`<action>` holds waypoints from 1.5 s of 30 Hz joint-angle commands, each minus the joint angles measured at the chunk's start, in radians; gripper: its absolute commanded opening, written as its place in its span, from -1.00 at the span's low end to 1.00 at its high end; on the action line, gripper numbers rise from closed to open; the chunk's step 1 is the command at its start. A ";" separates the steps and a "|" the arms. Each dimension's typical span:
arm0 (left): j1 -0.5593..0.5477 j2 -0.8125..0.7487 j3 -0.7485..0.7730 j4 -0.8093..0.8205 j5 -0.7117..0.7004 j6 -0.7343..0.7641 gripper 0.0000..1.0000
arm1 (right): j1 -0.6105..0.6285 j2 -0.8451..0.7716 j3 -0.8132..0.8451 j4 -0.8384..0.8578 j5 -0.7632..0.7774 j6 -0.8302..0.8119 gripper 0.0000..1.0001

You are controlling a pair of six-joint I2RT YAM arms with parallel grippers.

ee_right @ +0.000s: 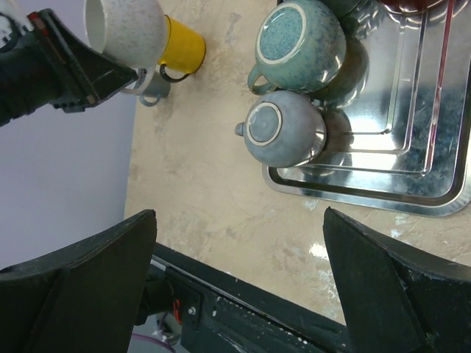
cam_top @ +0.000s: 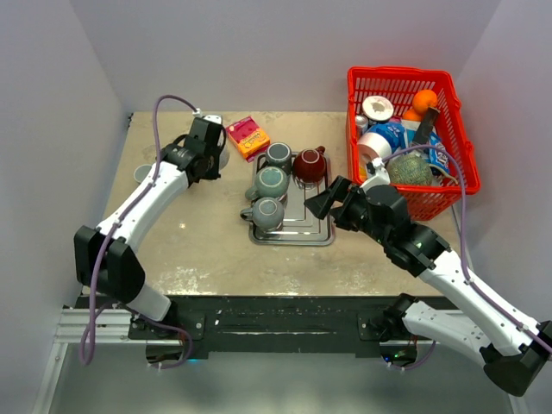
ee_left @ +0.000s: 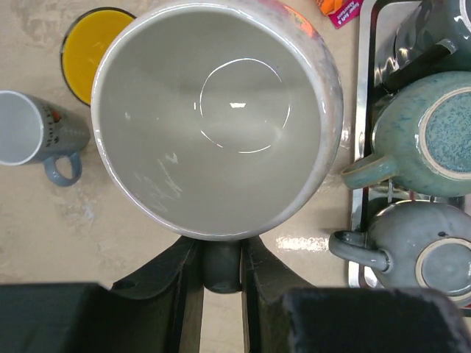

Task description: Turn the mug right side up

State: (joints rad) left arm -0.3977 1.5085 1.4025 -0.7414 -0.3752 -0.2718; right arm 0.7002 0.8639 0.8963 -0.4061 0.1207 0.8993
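Observation:
My left gripper (ee_left: 221, 254) is shut on the handle of a pale speckled mug (ee_left: 217, 118). The mug's open mouth faces the wrist camera and its inside is empty. It hangs above the table's far left, beside a yellow cup (ee_left: 92, 44) and a grey mug (ee_left: 33, 140) that stand mouth up. It also shows in the top view (cam_top: 221, 157) and the right wrist view (ee_right: 125, 26). My right gripper (ee_right: 239, 217) is open and empty, over the table near the tray's front right (cam_top: 321, 203).
A metal tray (cam_top: 293, 231) holds three grey-blue mugs bottom up (cam_top: 271, 182) and a dark red mug (cam_top: 309, 166). A pink box (cam_top: 247, 136) lies behind it. A red basket (cam_top: 448, 103) of groceries stands at the back right.

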 commanded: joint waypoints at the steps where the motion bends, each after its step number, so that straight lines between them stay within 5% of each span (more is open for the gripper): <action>1: 0.040 0.056 0.108 0.065 0.111 0.082 -1.00 | 0.001 -0.012 -0.003 -0.002 0.020 -0.008 0.98; 33: 0.184 0.516 0.363 -0.019 0.282 0.108 -1.00 | 0.002 0.015 -0.083 0.033 -0.055 -0.040 0.97; 37: 0.188 0.545 0.392 -0.044 0.288 0.111 -0.49 | 0.002 0.040 -0.077 0.024 -0.056 -0.040 0.98; 45: 0.188 0.545 0.406 -0.064 0.282 0.120 0.06 | 0.001 0.044 -0.066 0.000 -0.033 -0.040 0.98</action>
State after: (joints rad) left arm -0.2199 2.0724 1.7638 -0.8078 -0.0971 -0.1684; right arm 0.7002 0.9142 0.8143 -0.4118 0.0658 0.8631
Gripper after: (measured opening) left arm 0.477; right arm 0.986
